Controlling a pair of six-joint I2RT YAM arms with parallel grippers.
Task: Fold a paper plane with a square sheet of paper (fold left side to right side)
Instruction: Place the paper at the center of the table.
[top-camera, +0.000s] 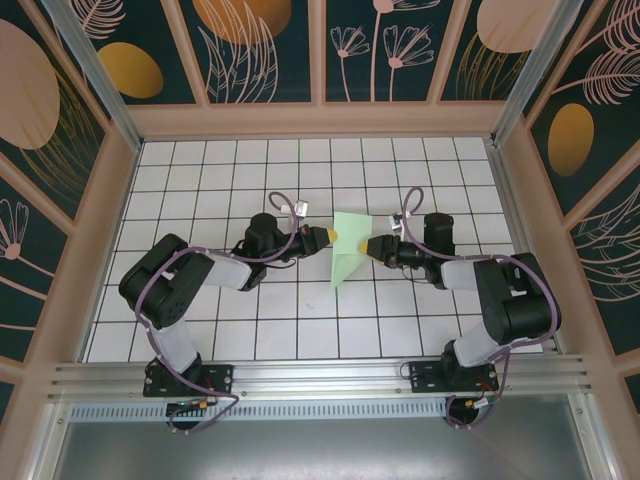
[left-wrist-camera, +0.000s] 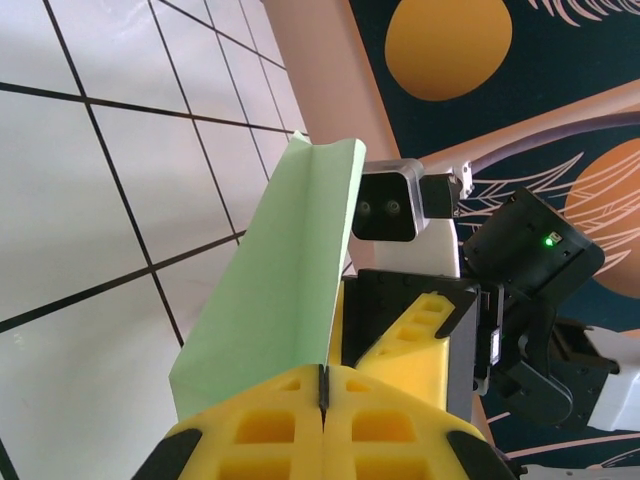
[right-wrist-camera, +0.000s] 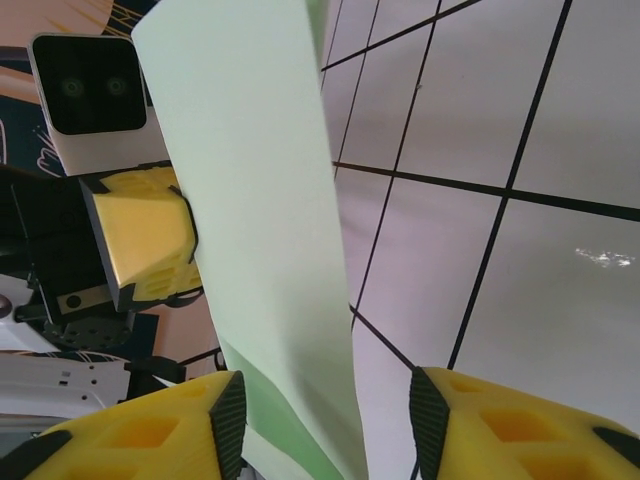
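One sheet of paper (top-camera: 345, 250) — seemingly single — and a pair: left end effector (top-camera: 329, 236), right end effector (top-camera: 364, 247).

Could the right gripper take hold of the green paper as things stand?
Probably yes: the right gripper is open, one finger on each side of the paper, which the left gripper holds pinched. Nothing else sits between them.

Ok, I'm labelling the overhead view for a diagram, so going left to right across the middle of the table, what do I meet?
In order: left arm → left gripper → green paper → right gripper → right arm.
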